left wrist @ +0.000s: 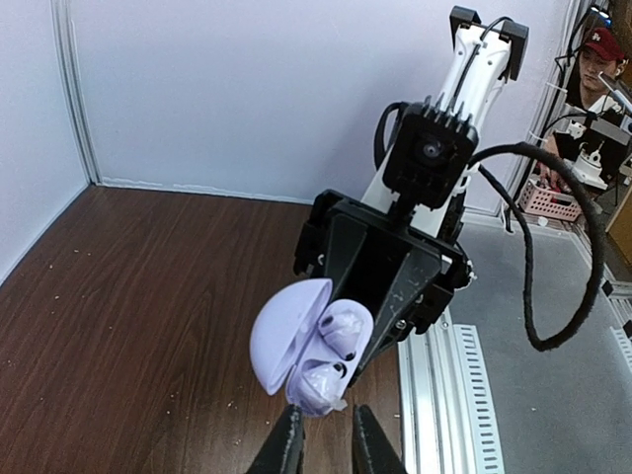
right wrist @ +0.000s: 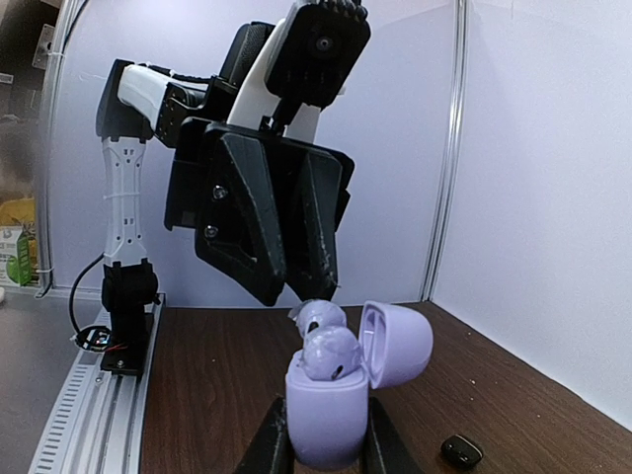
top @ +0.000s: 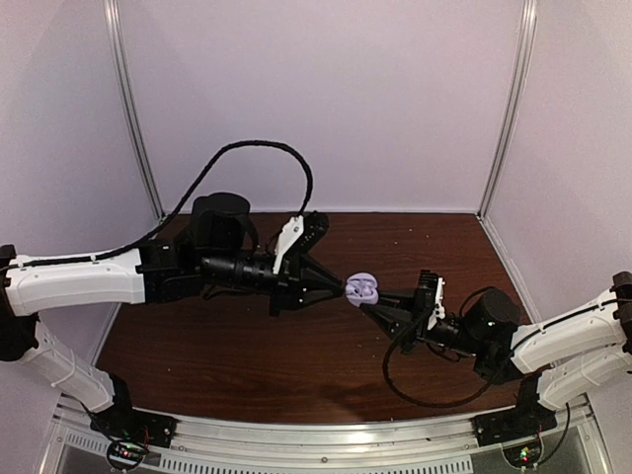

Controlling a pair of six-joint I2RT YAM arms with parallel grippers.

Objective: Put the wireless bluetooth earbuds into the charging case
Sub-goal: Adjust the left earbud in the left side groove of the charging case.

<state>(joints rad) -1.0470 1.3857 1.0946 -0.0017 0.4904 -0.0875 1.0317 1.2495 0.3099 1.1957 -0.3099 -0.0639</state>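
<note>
The pale lavender charging case (right wrist: pixel 326 420) stands upright, off the table, lid (right wrist: pixel 395 341) hinged open to the back. My right gripper (right wrist: pixel 324 439) is shut on its lower half. Two lavender-white earbuds sit in the case, the near one (right wrist: pixel 333 353) and the far one (right wrist: pixel 318 316), both sticking up above the rim. My left gripper (right wrist: pixel 316 292) hovers just above the far earbud, its jaws a little apart and empty. In the left wrist view the case (left wrist: pixel 291 341) and earbuds (left wrist: pixel 341 326) lie just ahead of the left gripper (left wrist: pixel 326 430). The top view shows both grippers meeting at the case (top: pixel 362 287).
A small black oval object (right wrist: pixel 461 450) lies on the dark wood table (top: pixel 247 346) behind and to the left of the case. Pale walls close in the back and sides. A metal rail (top: pixel 326 434) runs along the near edge.
</note>
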